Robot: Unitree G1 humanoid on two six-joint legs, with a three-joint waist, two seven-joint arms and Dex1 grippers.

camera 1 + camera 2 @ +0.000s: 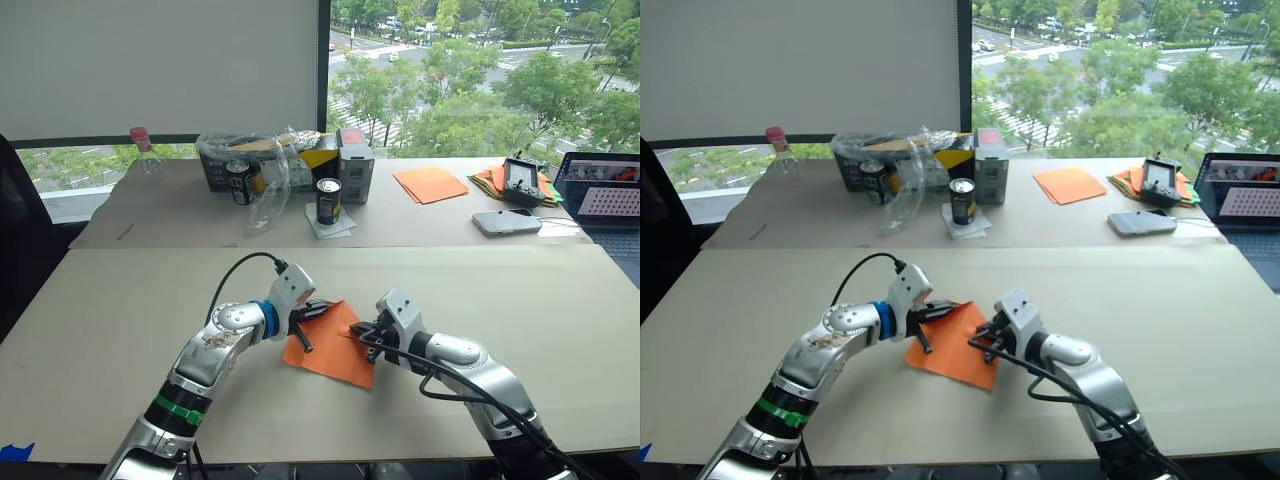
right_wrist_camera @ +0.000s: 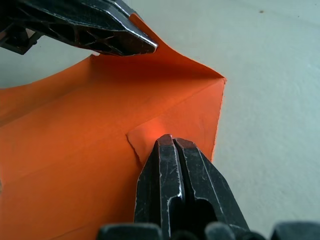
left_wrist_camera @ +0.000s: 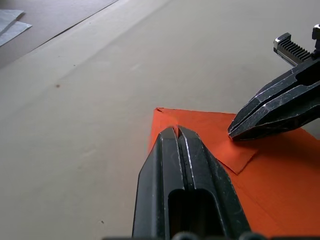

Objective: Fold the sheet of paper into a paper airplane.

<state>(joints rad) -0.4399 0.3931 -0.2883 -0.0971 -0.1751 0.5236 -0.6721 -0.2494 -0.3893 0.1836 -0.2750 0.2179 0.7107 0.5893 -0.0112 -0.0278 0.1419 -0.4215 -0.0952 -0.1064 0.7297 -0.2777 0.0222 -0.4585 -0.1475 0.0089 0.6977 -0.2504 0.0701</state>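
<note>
Sheet of paper: thin, light, floppy, easily torn; best taken at creased edges. Left gripper and right gripper closed on the sheet.

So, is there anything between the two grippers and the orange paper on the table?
Nothing visible. Both grippers are already on the sheet of paper: the left gripper is shut with its tip at one edge, and the right gripper is shut on a small folded corner. The table around it is bare.
</note>
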